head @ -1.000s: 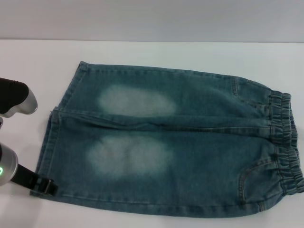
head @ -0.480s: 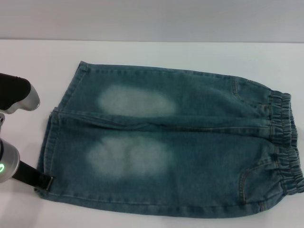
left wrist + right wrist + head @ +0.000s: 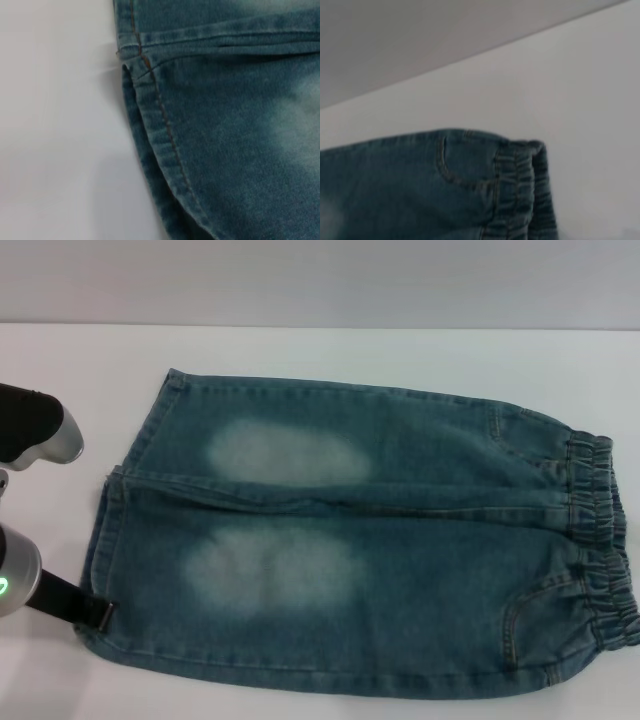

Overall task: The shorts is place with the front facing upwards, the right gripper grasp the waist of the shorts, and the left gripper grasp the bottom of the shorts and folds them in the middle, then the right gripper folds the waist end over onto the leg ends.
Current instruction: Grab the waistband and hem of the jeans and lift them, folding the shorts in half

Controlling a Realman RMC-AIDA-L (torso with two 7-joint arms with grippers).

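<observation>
The left gripper (image 3: 95, 614) sits at 8 o'clock, touching the bottom of the shorts (image 3: 105, 540); its pincer is closed on the hem. The puckered elastic waist of the shorts (image 3: 600, 540) lies at 3 o'clock on the white table (image 3: 320, 355), partly cut off.

Bright, even overhead light; bench (image 3: 90, 350) near-white, no hard glare. Shadows soft and thin: narrow dark line under leg ends (image 3: 150, 150) in left wrist view, faint one beside waist of the shorts (image 3: 530, 200) in right wrist view. Head view slightly soft overall. Right wrist view blurred, far wall plain grey. Green light glows on left arm, head view's left edge.
</observation>
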